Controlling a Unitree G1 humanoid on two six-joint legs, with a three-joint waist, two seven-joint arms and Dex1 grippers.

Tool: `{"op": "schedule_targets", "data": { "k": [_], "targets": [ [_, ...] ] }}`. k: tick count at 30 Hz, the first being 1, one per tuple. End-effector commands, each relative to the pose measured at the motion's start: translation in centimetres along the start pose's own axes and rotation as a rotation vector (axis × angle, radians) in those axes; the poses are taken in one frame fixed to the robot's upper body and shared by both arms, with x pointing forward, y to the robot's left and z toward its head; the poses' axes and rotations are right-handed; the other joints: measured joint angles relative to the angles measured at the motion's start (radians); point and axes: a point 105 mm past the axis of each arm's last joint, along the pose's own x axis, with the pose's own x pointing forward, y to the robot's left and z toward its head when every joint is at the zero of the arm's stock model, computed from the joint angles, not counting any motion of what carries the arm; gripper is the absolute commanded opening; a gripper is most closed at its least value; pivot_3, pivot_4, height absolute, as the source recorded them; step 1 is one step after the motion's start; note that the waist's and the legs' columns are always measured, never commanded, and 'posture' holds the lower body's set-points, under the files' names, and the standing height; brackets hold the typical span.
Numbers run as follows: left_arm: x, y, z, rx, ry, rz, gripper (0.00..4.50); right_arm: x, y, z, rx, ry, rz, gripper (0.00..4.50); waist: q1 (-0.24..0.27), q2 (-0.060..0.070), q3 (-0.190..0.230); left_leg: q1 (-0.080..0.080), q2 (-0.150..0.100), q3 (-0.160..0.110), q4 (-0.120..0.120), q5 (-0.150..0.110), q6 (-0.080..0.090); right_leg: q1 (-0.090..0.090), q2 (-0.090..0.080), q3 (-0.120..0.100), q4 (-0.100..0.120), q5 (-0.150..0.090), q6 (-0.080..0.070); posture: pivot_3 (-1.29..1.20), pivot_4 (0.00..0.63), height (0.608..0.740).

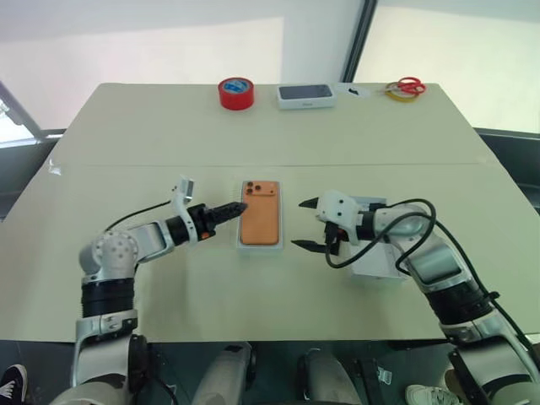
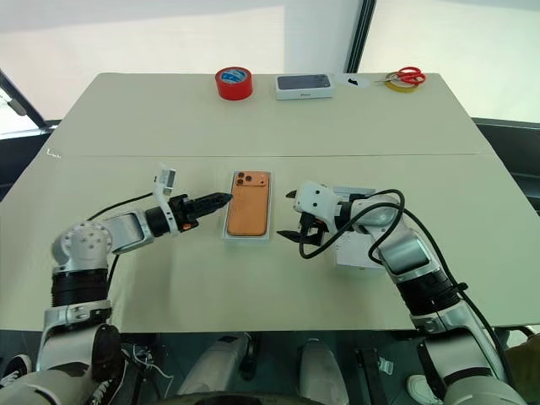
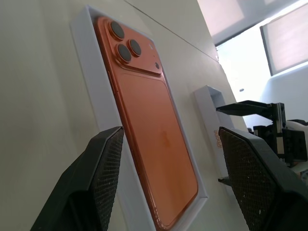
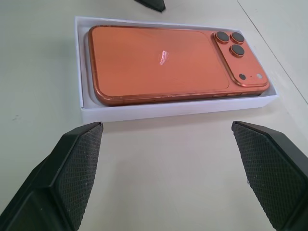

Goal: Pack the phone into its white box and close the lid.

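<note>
The orange phone [image 1: 260, 213] lies back-up inside the shallow white box [image 1: 259, 247] at the middle of the table, its three lenses at the far end. My left gripper [image 1: 239, 208] is open just off the box's left side, fingers pointing at it and holding nothing. In the left wrist view its fingers [image 3: 103, 168] stand apart alongside the phone [image 3: 149, 120]. My right gripper [image 1: 299, 224] is wide open to the right of the box, a short gap away. The right wrist view shows the phone [image 4: 163, 62] in the box [image 4: 144, 113] beyond its fingers. The lid [image 1: 371, 266] lies under my right forearm.
Along the far edge of the table stand a red tape roll [image 1: 236, 93], a closed white box with a dark top [image 1: 306, 95], and red-handled scissors [image 1: 409, 86] beside a yellow ring. A seam crosses the table behind the phone box.
</note>
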Motion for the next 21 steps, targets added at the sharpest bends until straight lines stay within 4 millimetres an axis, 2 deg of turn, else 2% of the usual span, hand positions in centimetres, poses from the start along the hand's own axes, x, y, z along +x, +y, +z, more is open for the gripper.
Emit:
{"op": "schedule_targets", "data": {
  "k": [1,2,3,4,5,9,10,11,16,21],
  "targets": [
    [-1.0,0.1,1.4,0.028,-0.045,0.011,3.3,0.1,-1.0,0.9,-0.039,-0.017,-0.034,4.5,0.001,0.0,0.0,0.0,0.0,0.0,0.0,0.0,0.0,0.0,0.0,0.0,0.0,0.0,0.0,0.0,0.15,0.74],
    [-1.2,0.3,1.7,0.015,-0.06,0.01,3.3,0.2,-1.2,0.7,-0.034,-0.013,-0.038,4.5,0.001,0.0,0.0,0.0,0.0,0.0,0.0,0.0,0.0,0.0,0.0,0.0,0.0,0.0,0.0,0.0,0.15,0.74],
    [-1.4,0.9,2.0,0.032,-0.071,0.04,3.37,0.3,-1.3,0.5,-0.029,-0.003,-0.043,3.97,0.001,0.0,0.0,0.0,0.0,0.0,0.0,0.0,0.0,0.0,0.0,0.0,0.0,0.0,0.0,0.0,0.15,0.74],
    [-1.4,1.6,2.1,0.071,-0.07,0.085,2.8,0.4,-1.5,0.2,-0.038,0.012,-0.053,3.61,0.001,0.0,0.0,0.0,0.0,0.0,0.0,0.0,0.0,0.0,0.0,0.0,0.0,0.0,0.0,0.0,0.15,0.74],
    [-1.4,2.3,1.8,0.141,-0.045,0.137,2.52,0.6,-1.9,-0.1,-0.065,0.035,-0.077,3.19,0.0,0.0,0.0,0.0,0.0,0.0,0.0,0.0,0.0,0.0,0.0,0.0,0.0,0.0,0.0,0.0,0.15,0.74],
    [-0.7,3.8,1.1,0.328,0.017,0.238,0.41,1.6,-2.6,-0.7,-0.121,0.074,-0.123,0.94,0.0,0.0,0.0,0.0,0.0,0.001,0.0,0.0,0.0,0.0,0.0,0.0,0.0,0.0,0.0,0.0,0.15,0.74],
    [-0.3,3.8,1.0,0.35,0.02,0.241,0.01,1.9,-2.5,-0.7,-0.129,0.073,-0.117,0.53,0.001,0.0,0.0,0.0,0.0,0.001,0.0,0.0,0.0,0.0,0.0,0.001,0.0,0.0,0.0,0.0,0.15,0.74],
    [0.2,3.8,0.8,0.37,0.029,0.241,0.0,2.3,-2.3,-0.7,-0.133,0.071,-0.112,0.05,0.001,0.0,0.0,0.0,0.0,0.001,-0.001,0.0,0.0,0.0,0.0,0.0,0.0,0.0,0.0,0.0,0.15,0.74],
    [2.6,3.4,-1.3,0.446,0.127,0.205,0.0,3.2,-1.5,-1.5,-0.181,0.11,-0.085,0.05,0.004,0.0,0.0,0.0,0.0,0.0,0.0,0.0,0.0,0.0,0.0,0.0,0.001,0.0,0.0,0.0,0.15,0.74],
    [5.8,0.4,-4.7,0.444,0.249,0.017,0.0,2.2,-1.7,-1.5,-0.154,0.099,-0.089,0.05,0.016,0.001,0.0,0.001,-0.001,0.0,0.0,0.0,0.0,0.001,-0.001,0.0,0.001,0.0,0.0,0.0,0.15,0.74]
  ]
}}
